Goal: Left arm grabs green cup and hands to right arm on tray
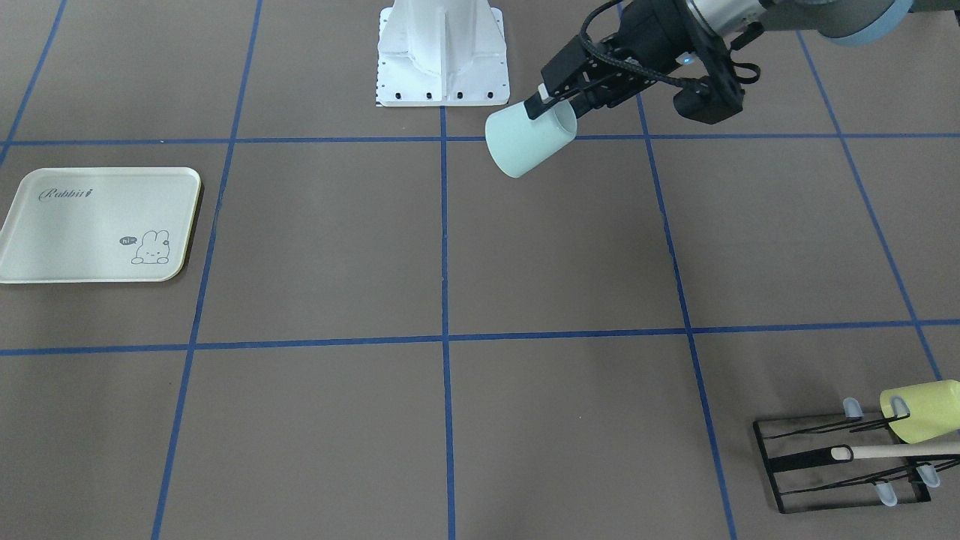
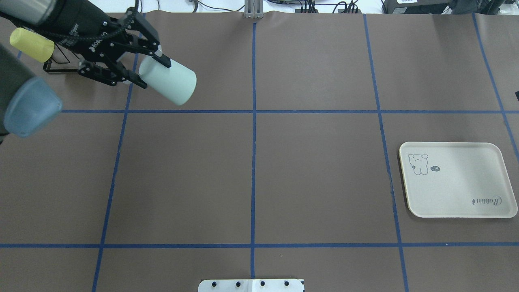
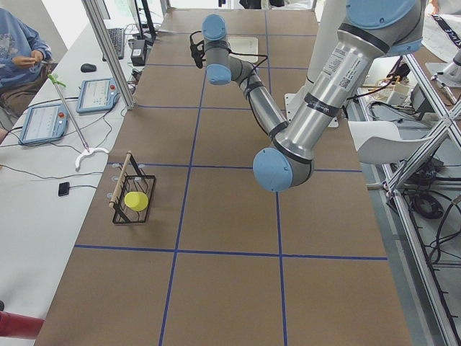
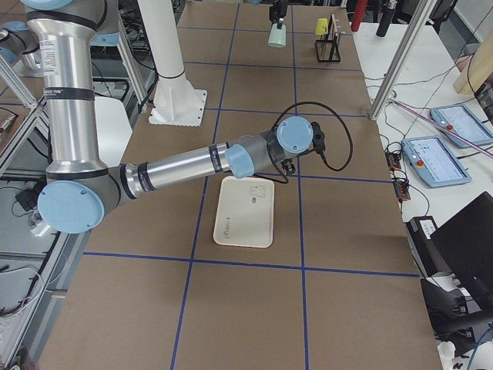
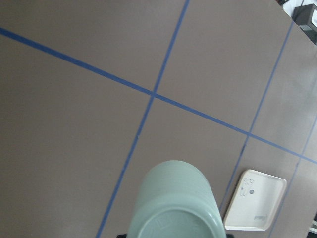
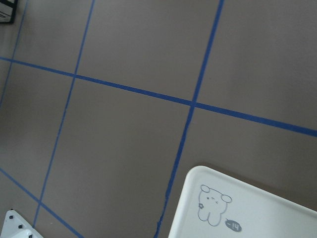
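My left gripper (image 1: pixel 553 105) is shut on the pale mint-green cup (image 1: pixel 529 142) at its rim end. It holds the cup tilted on its side in the air, base pointing toward the table's middle. Both also show in the overhead view, gripper (image 2: pixel 151 72) and cup (image 2: pixel 168 80), and the cup's open rim end fills the bottom of the left wrist view (image 5: pixel 173 206). The cream Rabbit tray (image 2: pixel 458 190) lies empty on the robot's right side of the table (image 1: pixel 75 232). My right gripper (image 4: pixel 285 168) hovers at the tray's far end (image 4: pixel 245 212); I cannot tell whether it is open or shut.
A black wire rack (image 1: pixel 840 465) stands at the robot's far left corner, with a yellow-green cup (image 1: pixel 919 411) and a wooden rod (image 1: pixel 892 451) on it. The white robot base (image 1: pixel 442 52) sits at the table's robot-side edge. Blue tape lines grid the brown table.
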You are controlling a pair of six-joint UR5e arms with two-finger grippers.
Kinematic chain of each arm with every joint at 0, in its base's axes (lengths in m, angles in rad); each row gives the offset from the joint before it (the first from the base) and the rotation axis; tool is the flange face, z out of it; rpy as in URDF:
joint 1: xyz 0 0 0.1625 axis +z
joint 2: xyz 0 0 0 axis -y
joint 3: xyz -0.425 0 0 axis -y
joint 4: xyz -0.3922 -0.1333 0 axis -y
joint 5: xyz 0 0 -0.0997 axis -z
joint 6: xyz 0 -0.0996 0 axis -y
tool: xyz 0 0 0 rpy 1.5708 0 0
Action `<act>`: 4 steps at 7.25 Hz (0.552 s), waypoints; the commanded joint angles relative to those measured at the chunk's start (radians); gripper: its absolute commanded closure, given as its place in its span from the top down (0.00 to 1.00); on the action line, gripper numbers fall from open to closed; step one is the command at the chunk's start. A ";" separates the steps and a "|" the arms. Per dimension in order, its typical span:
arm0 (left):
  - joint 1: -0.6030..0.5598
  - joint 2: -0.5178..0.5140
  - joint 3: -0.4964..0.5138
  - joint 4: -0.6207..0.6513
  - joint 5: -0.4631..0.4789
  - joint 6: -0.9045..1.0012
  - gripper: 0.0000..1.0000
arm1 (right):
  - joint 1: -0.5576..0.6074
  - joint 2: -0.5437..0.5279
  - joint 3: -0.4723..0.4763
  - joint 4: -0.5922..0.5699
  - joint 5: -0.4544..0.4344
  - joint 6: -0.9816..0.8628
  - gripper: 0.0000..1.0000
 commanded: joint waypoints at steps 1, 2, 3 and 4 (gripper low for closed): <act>0.088 -0.012 -0.003 -0.183 0.168 -0.204 0.00 | -0.020 0.109 -0.010 0.000 0.003 0.143 0.99; 0.125 -0.011 0.006 -0.257 0.244 -0.262 0.00 | -0.057 0.158 -0.010 0.001 -0.013 0.242 0.92; 0.142 -0.011 0.011 -0.265 0.263 -0.264 0.00 | -0.081 0.190 -0.016 0.001 -0.066 0.280 0.92; 0.143 -0.011 0.015 -0.264 0.264 -0.264 0.00 | -0.122 0.239 -0.012 0.003 -0.165 0.365 0.94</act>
